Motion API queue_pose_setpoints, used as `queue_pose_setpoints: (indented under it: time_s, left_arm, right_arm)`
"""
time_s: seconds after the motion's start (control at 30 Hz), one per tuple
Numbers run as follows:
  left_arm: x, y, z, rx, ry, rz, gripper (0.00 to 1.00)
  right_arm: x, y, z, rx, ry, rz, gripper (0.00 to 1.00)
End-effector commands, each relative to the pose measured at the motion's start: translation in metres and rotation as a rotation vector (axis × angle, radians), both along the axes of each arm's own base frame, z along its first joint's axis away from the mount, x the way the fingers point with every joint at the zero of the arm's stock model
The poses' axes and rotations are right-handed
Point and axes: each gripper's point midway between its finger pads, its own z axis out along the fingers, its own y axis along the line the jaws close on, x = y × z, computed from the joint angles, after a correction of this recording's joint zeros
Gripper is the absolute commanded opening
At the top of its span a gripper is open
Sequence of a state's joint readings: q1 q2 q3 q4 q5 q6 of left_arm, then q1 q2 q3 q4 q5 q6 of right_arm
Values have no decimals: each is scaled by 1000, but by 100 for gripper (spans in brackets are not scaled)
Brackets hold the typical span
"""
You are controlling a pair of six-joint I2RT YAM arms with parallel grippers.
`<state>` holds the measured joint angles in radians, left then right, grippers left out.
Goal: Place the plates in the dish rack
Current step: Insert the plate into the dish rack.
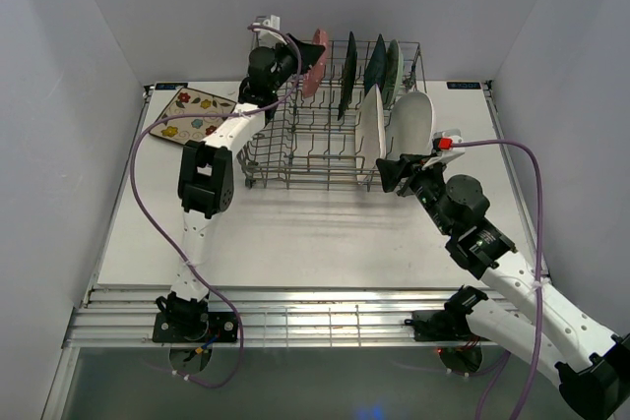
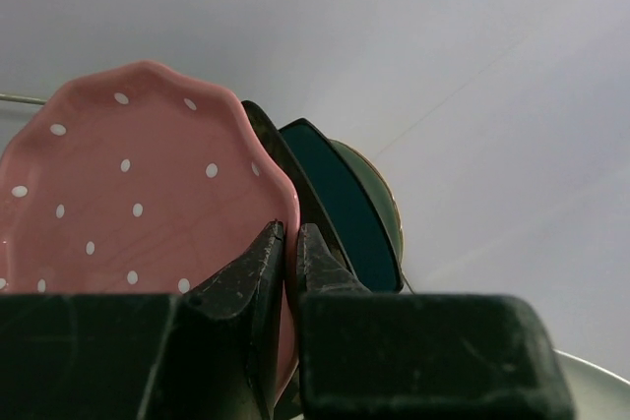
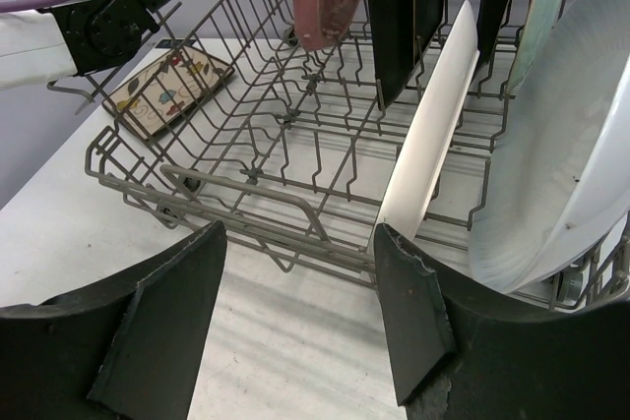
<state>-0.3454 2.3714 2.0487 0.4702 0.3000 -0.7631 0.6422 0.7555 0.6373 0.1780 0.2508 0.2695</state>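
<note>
The grey wire dish rack (image 1: 295, 182) stands at the table's back. My left gripper (image 1: 303, 54) is shut on the rim of the pink dotted round plate (image 1: 314, 68), holding it upright over the rack's far left corner; the left wrist view shows the gripper (image 2: 290, 233) pinching that plate (image 2: 128, 194). Upright in the rack are the dark patterned square (image 1: 347, 71), teal square (image 1: 375, 64), mint-green round (image 1: 394, 71), white rectangular (image 1: 370, 125) and white oval (image 1: 413, 125) plates. The cream floral square plate (image 1: 195, 115) lies flat left of the rack. My right gripper (image 1: 387, 172) is open and empty at the rack's front right corner.
In the right wrist view my open gripper (image 3: 300, 292) hovers over bare table in front of the rack's front rail (image 3: 246, 179), close to the white rectangular plate (image 3: 433, 125). White walls enclose the table on three sides.
</note>
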Motion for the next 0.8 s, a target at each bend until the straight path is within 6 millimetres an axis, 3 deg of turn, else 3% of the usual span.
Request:
queue_pose_setpoints:
  time_s: [0.0, 0.5, 0.77]
  left_arm:
    - [-18, -1, 97, -137, -174, -30, 0]
    - [-44, -7, 148, -97, -325, -85, 0]
    - [-52, -1, 156, -92, -266, -57, 0]
  right_arm:
    - [-3, -1, 9, 19, -28, 1, 67]
    - [1, 0, 6, 11, -28, -7, 68]
    - [1, 0, 4, 12, -30, -5, 68]
